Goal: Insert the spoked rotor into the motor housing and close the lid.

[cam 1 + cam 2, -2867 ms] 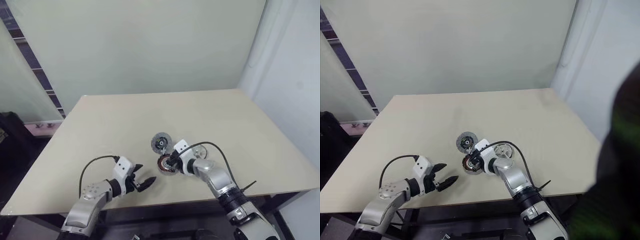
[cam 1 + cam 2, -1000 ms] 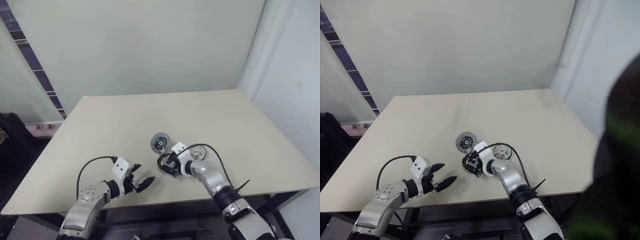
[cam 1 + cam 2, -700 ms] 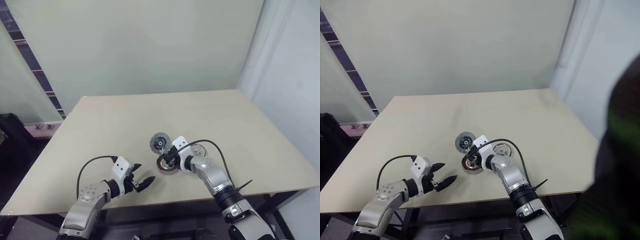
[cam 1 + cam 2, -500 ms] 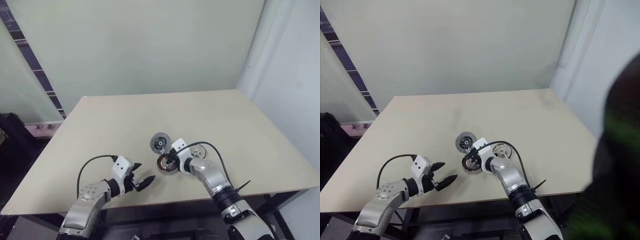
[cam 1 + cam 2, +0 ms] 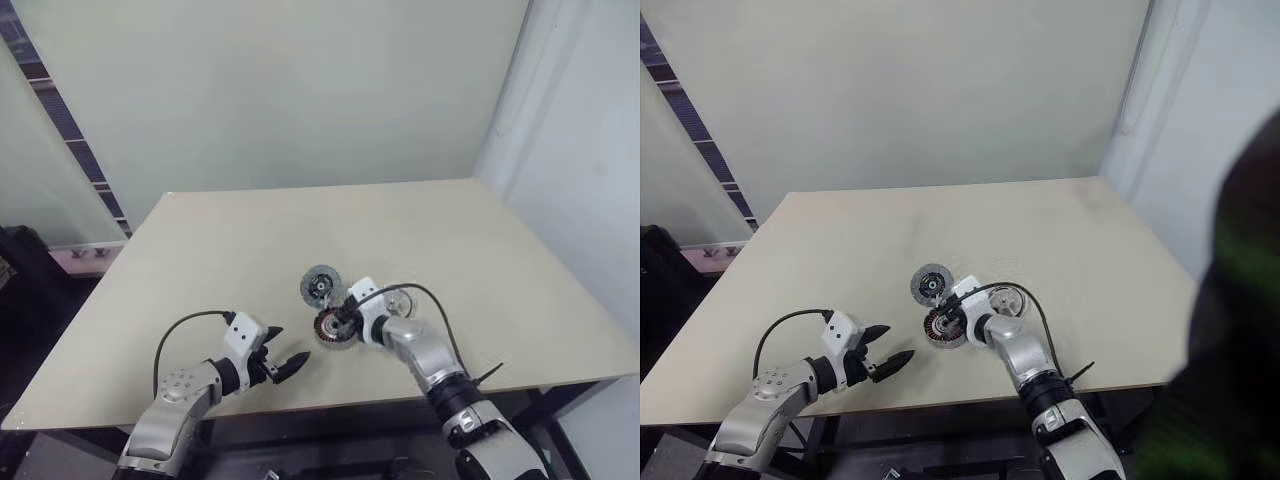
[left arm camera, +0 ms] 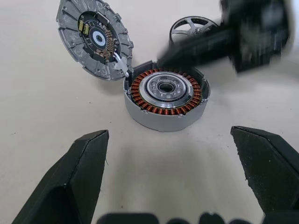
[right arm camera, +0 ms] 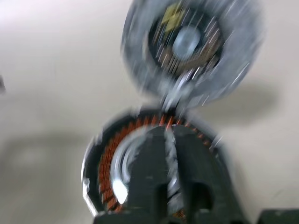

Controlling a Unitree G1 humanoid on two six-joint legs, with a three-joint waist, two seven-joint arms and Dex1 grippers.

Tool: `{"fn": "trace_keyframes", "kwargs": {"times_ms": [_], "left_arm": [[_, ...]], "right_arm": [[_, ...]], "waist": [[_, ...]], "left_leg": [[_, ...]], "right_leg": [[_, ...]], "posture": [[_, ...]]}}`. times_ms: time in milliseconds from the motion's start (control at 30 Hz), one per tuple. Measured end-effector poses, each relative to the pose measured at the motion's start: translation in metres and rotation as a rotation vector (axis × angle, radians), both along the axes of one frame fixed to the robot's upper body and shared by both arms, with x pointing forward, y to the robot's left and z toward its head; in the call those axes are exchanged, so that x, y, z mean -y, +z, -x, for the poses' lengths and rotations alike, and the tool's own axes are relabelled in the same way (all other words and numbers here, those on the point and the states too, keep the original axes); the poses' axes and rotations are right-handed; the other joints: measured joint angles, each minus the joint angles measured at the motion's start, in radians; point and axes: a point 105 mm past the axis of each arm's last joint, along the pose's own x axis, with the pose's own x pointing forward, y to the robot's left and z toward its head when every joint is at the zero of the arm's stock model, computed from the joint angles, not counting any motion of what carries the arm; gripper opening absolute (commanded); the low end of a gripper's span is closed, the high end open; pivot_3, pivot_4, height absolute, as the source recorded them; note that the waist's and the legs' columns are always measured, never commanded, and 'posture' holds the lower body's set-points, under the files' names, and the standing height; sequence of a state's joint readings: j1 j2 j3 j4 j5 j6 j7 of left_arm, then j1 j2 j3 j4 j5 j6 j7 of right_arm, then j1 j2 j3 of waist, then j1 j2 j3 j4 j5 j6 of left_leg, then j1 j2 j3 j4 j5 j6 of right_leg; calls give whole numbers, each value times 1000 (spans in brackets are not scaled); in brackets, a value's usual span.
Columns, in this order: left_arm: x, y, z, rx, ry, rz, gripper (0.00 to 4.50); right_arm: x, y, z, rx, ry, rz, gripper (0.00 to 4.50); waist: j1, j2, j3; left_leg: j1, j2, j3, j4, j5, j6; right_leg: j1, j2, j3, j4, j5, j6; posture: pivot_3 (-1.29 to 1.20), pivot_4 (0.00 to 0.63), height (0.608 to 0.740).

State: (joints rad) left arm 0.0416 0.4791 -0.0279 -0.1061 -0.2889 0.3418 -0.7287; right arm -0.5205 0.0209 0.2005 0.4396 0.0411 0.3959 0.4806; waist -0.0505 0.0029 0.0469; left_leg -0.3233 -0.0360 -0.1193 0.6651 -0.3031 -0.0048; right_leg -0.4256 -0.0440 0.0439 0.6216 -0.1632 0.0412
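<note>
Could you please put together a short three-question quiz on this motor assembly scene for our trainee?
1. True or false: the shiny silver spoked rotor already sits inside the round dark motor housing with copper windings.
2. Multiple choice: the round grey lid with the dark centre is (A) closed flat on the housing, (B) standing open beside the housing's rim, (C) held by the left gripper.
3. Fill in: the right gripper hangs over the ____.

Key
1. False: the rotor lies on the beige table, beyond the housing, whose windings show uncovered.
2. B.
3. Housing; the right wrist view shows its two fingers close together above the windings, holding nothing.
</note>
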Motion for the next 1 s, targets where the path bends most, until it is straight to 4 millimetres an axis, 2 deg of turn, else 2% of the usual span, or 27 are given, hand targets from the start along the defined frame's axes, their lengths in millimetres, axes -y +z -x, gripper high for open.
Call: {"fn": "trace_keyframes", "kwargs": {"times_ms": [133,300,500,600,733,1000], "left_arm": [[1,0,0,1,-2,4,4500],[3,1,-1,2,-8,5,4500],[4,0,-2,-1,-15,12,4500],[4,-1,-3,-6,-14,14,4500],[7,-1,-5,-4,-22,14,4500],[8,-1,-5,-4,-30,13,4500]], "right_arm": [[20,24,-11,31,-84,-67,2723],[69,34,-26,39,-252,-75,4483],[127,36,-38,18,-486,-101,4483],[146,28,-38,-36,-563,-114,4483],[151,7,-33,-160,-601,-159,4483],[136,-19,-24,-351,-605,-315,4483]], "waist": [[0,0,0],[0,0,0],[-1,0,0],[-1,0,0],[-1,0,0],[-1,1,0]], "left_leg": [[0,0,0,0,0,0],[0,0,1,0,0,0],[0,0,1,-1,0,0],[0,0,2,-1,0,0],[0,0,2,-1,0,0],[0,0,2,-1,0,0]], "right_leg": [[0,0,0,0,0,0],[0,0,0,0,0,0],[0,0,0,-1,0,0],[0,0,1,-1,0,0],[0,0,1,-1,0,-1],[0,0,1,-1,0,0]], "posture": [[0,0,740],[0,0,740],[0,0,740],[0,0,740],[0,0,740],[0,0,740]]}}
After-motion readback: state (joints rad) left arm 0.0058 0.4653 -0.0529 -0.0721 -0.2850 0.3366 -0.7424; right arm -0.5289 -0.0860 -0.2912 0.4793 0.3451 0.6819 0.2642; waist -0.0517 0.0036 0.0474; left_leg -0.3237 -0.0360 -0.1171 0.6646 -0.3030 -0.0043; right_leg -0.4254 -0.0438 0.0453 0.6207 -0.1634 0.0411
